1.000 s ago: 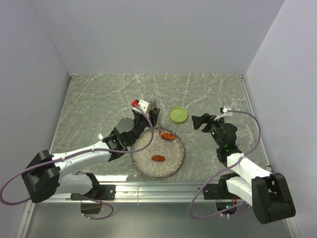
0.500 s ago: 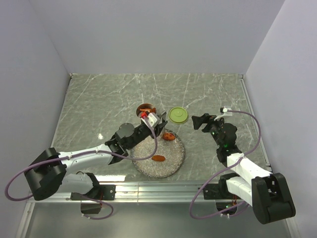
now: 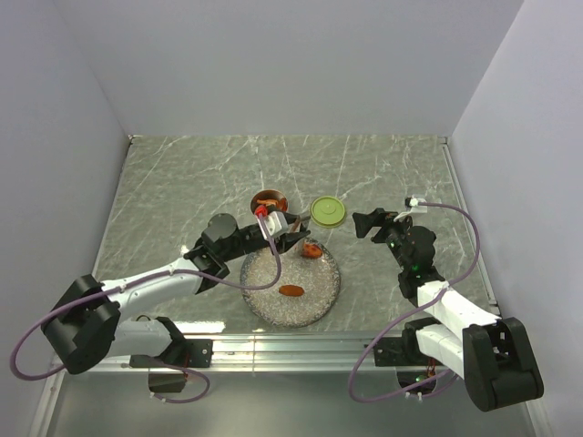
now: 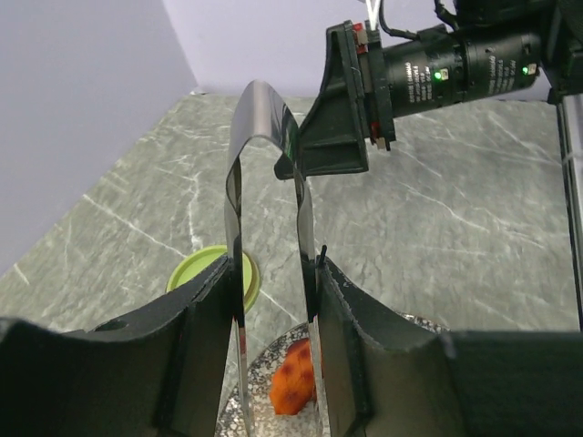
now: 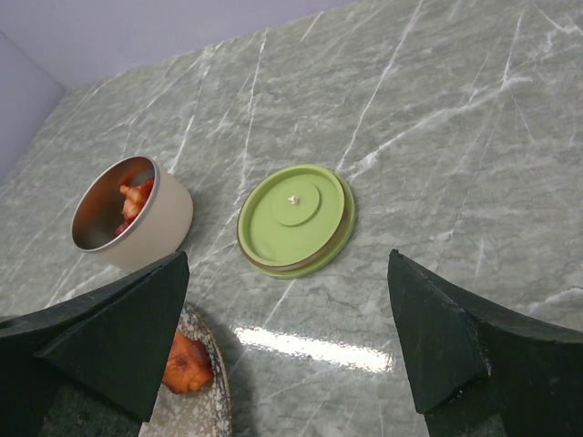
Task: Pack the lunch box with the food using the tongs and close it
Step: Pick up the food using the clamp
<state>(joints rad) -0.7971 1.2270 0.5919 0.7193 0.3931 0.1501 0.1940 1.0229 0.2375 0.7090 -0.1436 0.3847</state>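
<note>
Looking down from the top external view, you see the left gripper (image 3: 284,234) pinching the tongs (image 3: 299,241), their tips at an orange food chunk (image 3: 311,248) on the speckled plate (image 3: 273,311). A second chunk (image 3: 291,290) lies mid-plate. The lunch box (image 3: 269,199) stands just behind the plate, with the green lid (image 3: 328,211) off beside it. The right gripper (image 3: 369,223) hovers spread wide, holding nothing.

Left wrist: the fingers (image 4: 196,346) press both tong arms, with the orange chunk showing between them low down.

Right wrist: the open lunch box holds orange pieces, and the lid lies flat, apart from it.
</note>
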